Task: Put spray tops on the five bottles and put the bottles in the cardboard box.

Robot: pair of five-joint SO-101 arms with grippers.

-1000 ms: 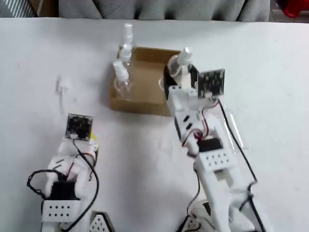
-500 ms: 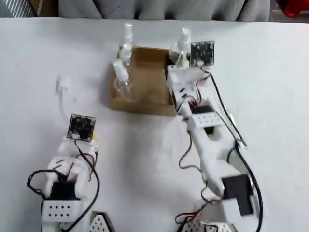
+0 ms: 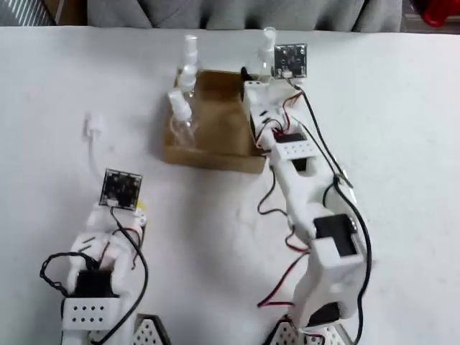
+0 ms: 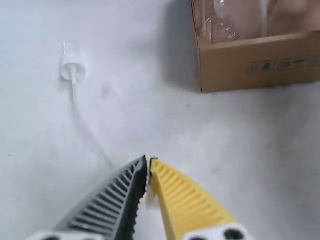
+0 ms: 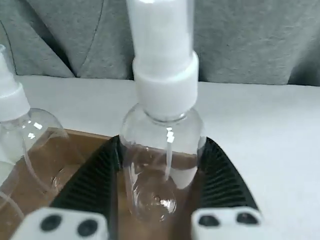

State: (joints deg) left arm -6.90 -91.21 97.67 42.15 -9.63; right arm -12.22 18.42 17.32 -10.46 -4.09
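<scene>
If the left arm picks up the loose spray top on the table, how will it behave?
The spray top looks small and plastic, so probably light. Its thin tube will likely flex. Lying on its side, it may roll if nudged.

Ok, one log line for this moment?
right gripper: shut on capped bottle, at cardboard box far corner | left gripper: shut, empty | loose spray top: on table

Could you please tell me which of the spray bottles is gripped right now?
The bottle at the right side of the cardboard box, held by the right gripper; the other bottles stand free along the box's left side.
</scene>
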